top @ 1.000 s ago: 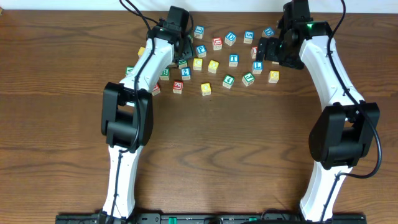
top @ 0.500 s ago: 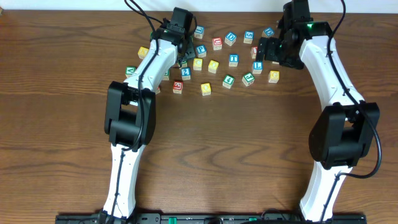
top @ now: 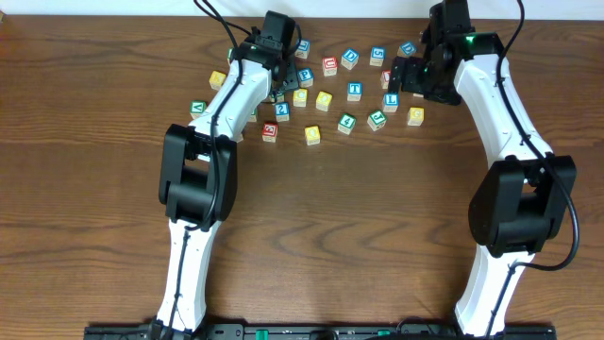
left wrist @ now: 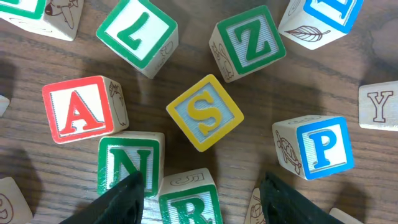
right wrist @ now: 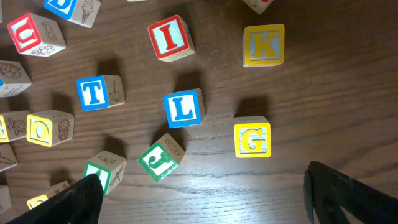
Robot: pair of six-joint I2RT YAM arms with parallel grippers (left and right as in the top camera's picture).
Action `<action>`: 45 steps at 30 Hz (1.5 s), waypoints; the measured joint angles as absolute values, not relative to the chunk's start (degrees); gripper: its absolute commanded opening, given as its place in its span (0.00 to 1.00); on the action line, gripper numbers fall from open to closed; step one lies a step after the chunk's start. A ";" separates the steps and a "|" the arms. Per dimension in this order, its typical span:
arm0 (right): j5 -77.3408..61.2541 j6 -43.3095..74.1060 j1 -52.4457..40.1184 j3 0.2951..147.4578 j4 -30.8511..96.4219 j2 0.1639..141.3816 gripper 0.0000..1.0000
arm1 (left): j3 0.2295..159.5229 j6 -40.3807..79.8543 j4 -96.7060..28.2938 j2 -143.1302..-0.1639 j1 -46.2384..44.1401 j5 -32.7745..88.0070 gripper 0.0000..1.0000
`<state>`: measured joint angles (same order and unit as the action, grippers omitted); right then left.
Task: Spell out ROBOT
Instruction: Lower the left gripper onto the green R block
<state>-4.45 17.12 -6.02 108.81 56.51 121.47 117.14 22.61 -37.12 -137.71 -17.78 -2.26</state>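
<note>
I see no letter placed yet: my left end effector [left wrist: 200, 182] stands part open above the wooden cubes, my right end effector [right wrist: 202, 175] spread and empty.

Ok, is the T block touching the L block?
No, the T block and the L block sit apart, with a clear gap between them.

Yellow S cube [left wrist: 205, 113] lies between red A cube [left wrist: 79, 109] and blue P cube [left wrist: 320, 147] — all apart.
</note>
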 measured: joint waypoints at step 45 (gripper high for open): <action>-4.45 17.12 -6.02 108.81 56.49 121.47 0.99 | 115.72 27.44 -41.80 -133.97 -20.47 -7.27 0.59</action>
<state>-4.45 17.12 -6.02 108.81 56.49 121.47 115.72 27.44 -41.80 -133.97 -20.47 -7.27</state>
